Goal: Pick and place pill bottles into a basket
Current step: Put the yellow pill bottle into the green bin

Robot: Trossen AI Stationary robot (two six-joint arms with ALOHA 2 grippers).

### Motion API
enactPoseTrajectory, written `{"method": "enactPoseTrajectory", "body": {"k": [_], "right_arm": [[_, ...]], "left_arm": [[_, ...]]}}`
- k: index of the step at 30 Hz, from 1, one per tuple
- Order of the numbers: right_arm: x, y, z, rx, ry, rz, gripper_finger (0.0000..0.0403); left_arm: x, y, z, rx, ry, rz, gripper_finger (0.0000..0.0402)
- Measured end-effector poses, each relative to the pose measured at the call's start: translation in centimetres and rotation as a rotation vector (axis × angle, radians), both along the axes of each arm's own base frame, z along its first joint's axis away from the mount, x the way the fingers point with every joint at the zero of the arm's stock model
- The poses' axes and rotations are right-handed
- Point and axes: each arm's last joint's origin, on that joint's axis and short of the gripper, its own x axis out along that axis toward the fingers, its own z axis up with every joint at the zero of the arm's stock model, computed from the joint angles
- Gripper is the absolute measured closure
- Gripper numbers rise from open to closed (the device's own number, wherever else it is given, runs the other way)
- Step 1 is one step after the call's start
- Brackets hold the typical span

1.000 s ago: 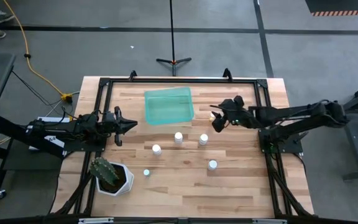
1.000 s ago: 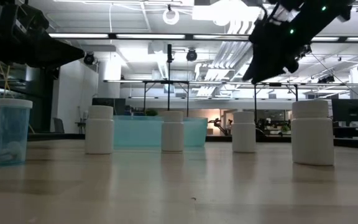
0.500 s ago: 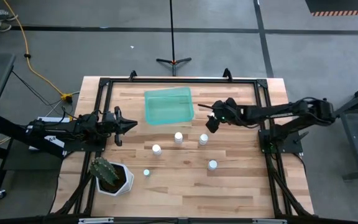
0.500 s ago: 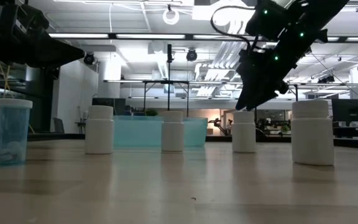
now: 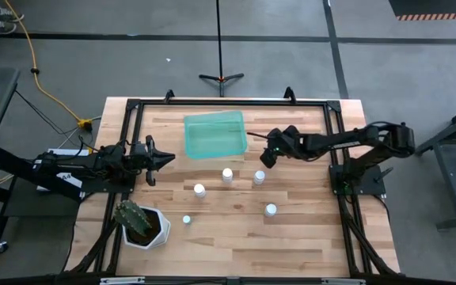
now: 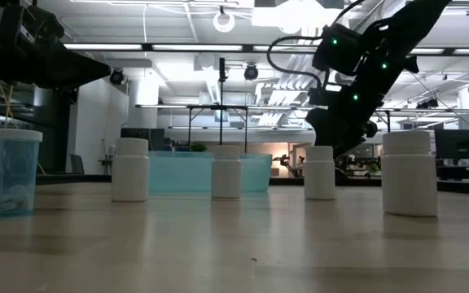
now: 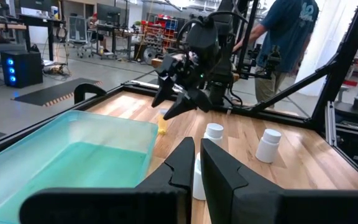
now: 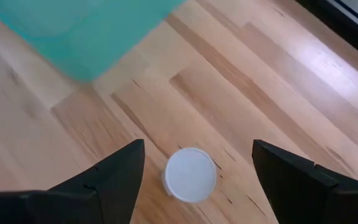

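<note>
Here the right gripper (image 5: 266, 156) is held just above a pill bottle (image 5: 259, 177) that stands upright on the table (image 5: 307, 229), and its fingers (image 8: 114, 177) are spread wide, evidently so that they can be lowered to either side of the white cap. In the right wrist view that bottle (image 8: 191, 173) is seen from nearly straight above, centred between the two dark fingers, with nothing yet touched or gripped; the approach is judged to be a top-down one, chosen because the bottle stands free with bare wood all round it. The basket (image 5: 214, 134) lies just beside this spot, toward the far edge of the table, so the nearest bottle appears to have been selected to keep the carry short. No bottle can be made out inside the basket in the high view. Five more bottles are left standing on the table: one (image 5: 227, 174) close to the targeted one, two (image 5: 199, 189) a little farther toward the left arm, one (image 5: 270, 210) nearer the front edge, and a bluish one (image 5: 186, 219) beside the potted cactus (image 5: 138, 223). They are spaced well apart, which leaves room for the fingers at each. The left gripper (image 5: 165, 158) is parked off to the basket's left side, its fingers (image 7: 219, 171) drawn almost together and holding nothing, kept clear of the working arm. A person (image 7: 288, 43) is seen standing beyond the table.
</note>
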Motion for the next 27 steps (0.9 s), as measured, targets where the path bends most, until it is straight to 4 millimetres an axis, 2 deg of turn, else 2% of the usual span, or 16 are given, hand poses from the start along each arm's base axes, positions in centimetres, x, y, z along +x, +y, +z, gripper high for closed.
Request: {"method": "enactPoseTrajectory", "body": {"k": [17, 27], "right_arm": [[-0.60, 0.01, -0.64, -0.003, 0.067, -0.009, 0.0116], [-0.74, -0.93, -0.79, 0.059, 0.045, -0.026, 0.0116]], "left_arm": [[0.00, 0.00, 0.00, 0.000, 0.000, 0.000, 0.0337], [0.00, 0.00, 0.00, 0.000, 0.000, 0.000, 0.0337]]}}
